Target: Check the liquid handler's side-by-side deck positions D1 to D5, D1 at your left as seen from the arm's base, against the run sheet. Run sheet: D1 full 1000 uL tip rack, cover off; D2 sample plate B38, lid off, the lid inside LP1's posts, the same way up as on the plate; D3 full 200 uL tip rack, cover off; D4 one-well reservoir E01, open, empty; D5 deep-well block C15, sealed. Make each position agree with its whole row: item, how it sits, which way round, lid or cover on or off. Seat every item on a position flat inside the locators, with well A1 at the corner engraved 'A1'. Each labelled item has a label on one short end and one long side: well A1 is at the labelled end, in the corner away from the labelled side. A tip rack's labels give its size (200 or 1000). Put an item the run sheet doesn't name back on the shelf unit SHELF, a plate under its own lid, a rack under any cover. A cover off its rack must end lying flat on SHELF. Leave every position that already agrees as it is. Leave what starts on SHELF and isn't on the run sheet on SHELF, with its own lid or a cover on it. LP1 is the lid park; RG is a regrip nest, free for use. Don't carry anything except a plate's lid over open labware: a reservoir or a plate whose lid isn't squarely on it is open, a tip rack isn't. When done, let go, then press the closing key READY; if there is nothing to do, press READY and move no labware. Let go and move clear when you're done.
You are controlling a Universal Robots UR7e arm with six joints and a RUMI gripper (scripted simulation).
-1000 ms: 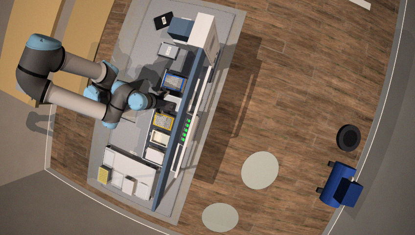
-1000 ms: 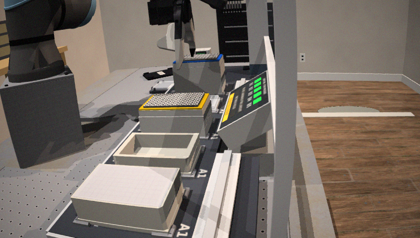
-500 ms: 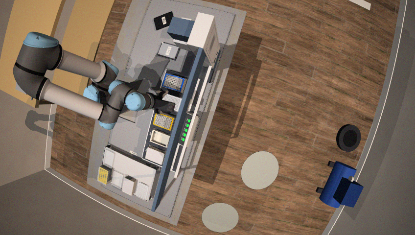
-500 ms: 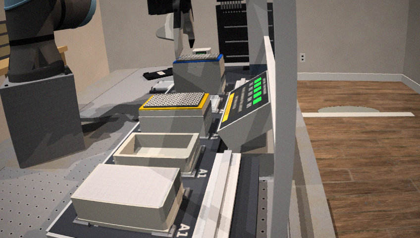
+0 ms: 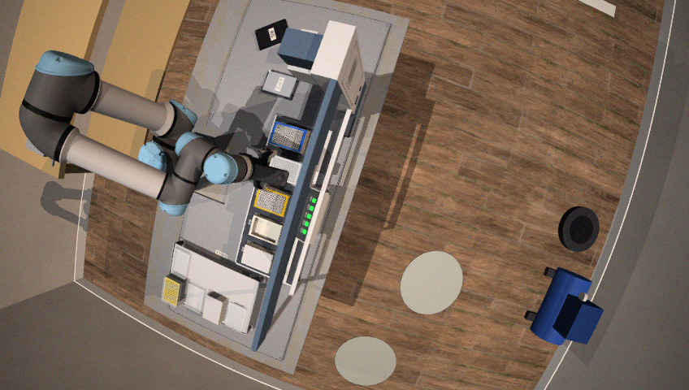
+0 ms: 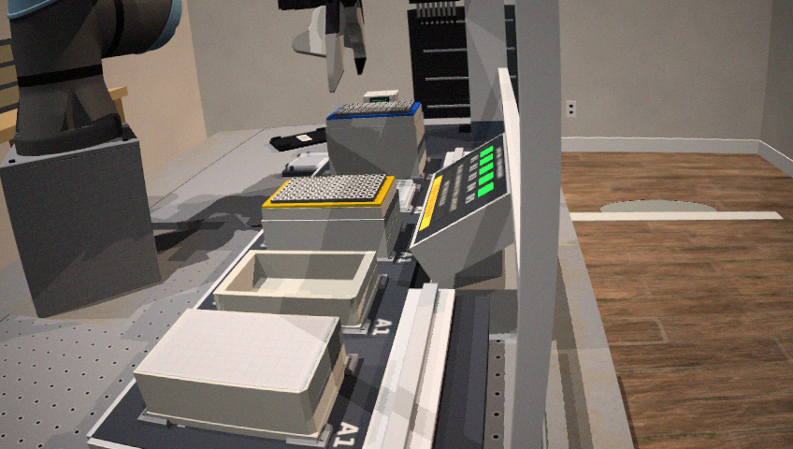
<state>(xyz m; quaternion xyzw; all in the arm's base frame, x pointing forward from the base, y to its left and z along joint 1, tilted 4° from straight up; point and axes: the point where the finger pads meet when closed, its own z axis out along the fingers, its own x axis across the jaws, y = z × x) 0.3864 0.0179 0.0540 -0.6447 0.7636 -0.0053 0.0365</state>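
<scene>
Gripper (image 6: pixel 344 61) hangs above the deck row, fingers (image 6: pixel 334 66) pointing down and spread wide, nothing between them. From above it sits over the white well plate (image 5: pixel 286 169), which lies in the second slot between the two tip racks; in the exterior view that plate is mostly hidden behind the yellow rack.

- Blue-rimmed tip rack (image 6: pixel 373 108): far end of the row, cover off, tips showing, taller than its neighbour.
- Yellow-rimmed tip rack (image 6: pixel 329 189): middle slot, cover off, tips showing.
- Open reservoir (image 6: pixel 303 278): next slot toward the exterior camera, one well, looks empty.
- Deep-well block (image 6: pixel 238 347): nearest slot, flat pale sheet across its top.
- 'A1' engraved on the deck beside the near corners of the block and reservoir.
- Grey lidded item (image 5: pixel 279 84) with a small label lies on the table beyond the blue rack; cannot tell whether it is a lid alone or a plate.
- Black flat piece (image 5: pixel 270 33) lies further along, near a blue box (image 5: pixel 296 45).
- Shelf unit (image 5: pixel 227 278) at the other end of the table carries a yellow-topped rack (image 5: pixel 172 289) and several white items.
- Control panel (image 6: pixel 464 189) shows five green lights and a yellow bar
</scene>
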